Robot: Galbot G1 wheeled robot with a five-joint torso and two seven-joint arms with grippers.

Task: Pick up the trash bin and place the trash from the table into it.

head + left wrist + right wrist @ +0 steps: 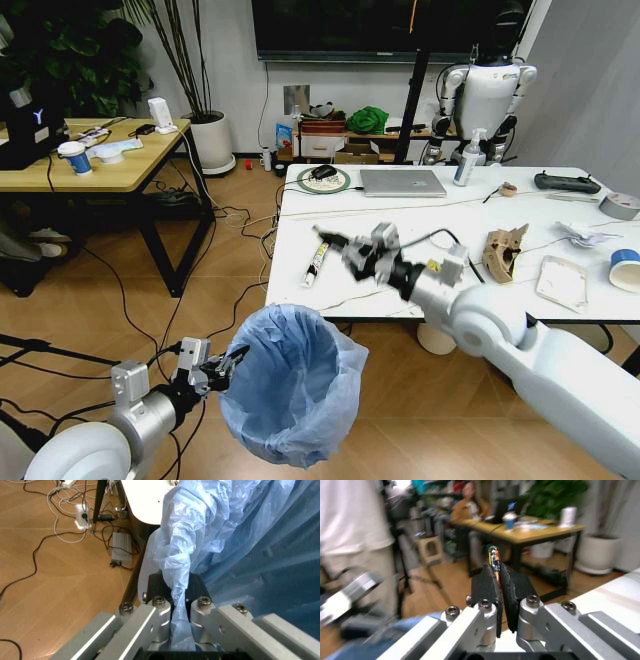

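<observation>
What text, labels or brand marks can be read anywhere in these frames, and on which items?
"Y": a light mark on the black box on the wooden desk.
Printing on the stick packet lying on the table: too small to read.
Printing on the thin wrapper pinched in the right gripper: blurred, unreadable.

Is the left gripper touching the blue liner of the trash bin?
Touching. In the left wrist view the left gripper has its jaws closed on a fold of the blue liner, which runs pinched between them.
</observation>
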